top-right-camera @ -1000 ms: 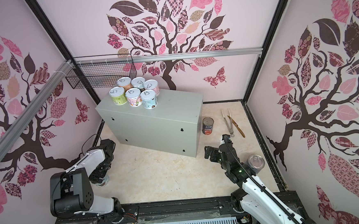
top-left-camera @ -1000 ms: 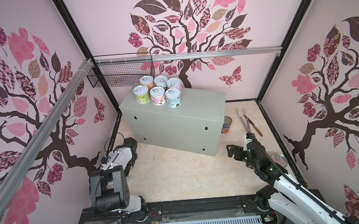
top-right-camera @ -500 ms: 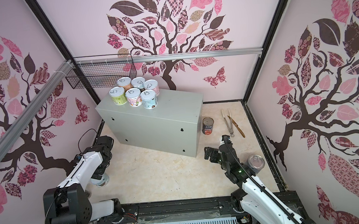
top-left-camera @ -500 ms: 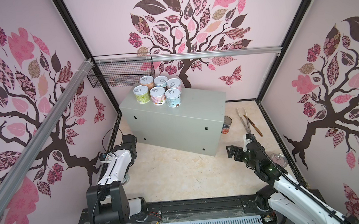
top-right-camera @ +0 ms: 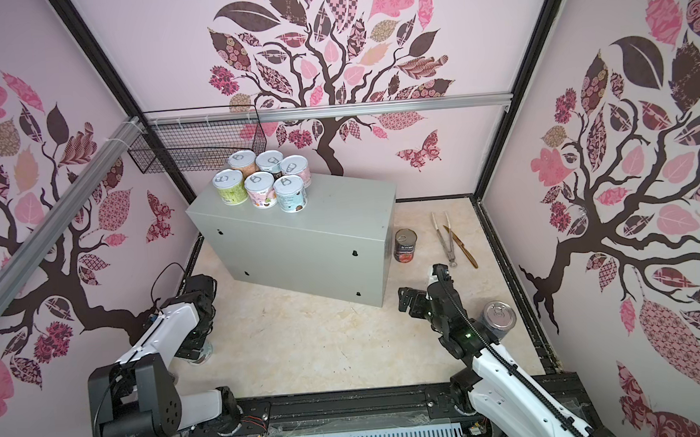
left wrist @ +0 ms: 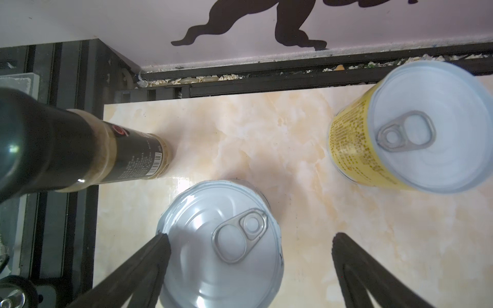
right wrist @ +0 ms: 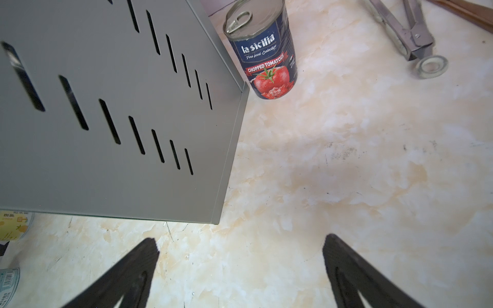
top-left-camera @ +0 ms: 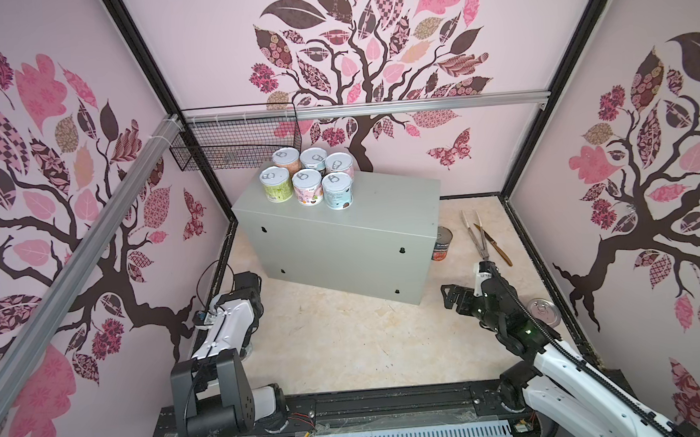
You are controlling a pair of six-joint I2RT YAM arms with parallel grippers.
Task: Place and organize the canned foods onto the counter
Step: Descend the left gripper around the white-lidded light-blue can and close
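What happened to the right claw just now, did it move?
No. The right claw stays open beside the grey counter's near right corner, same spot as before.

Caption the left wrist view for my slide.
Open left claw over a silver-lidded can; yellow can and dark bottle nearby.

Ten cans [top-left-camera: 307, 186], one grey counter [top-left-camera: 341, 245], one dark bottle [left wrist: 80, 154], one pair of tongs [top-left-camera: 475, 237], one knife [top-left-camera: 493, 246], one wire basket [top-left-camera: 231, 145]

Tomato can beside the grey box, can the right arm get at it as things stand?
Probably yes. The right gripper is open, with only bare floor between it and the upright tomato can. The can stands close beside the grey box, which may crowd one finger.
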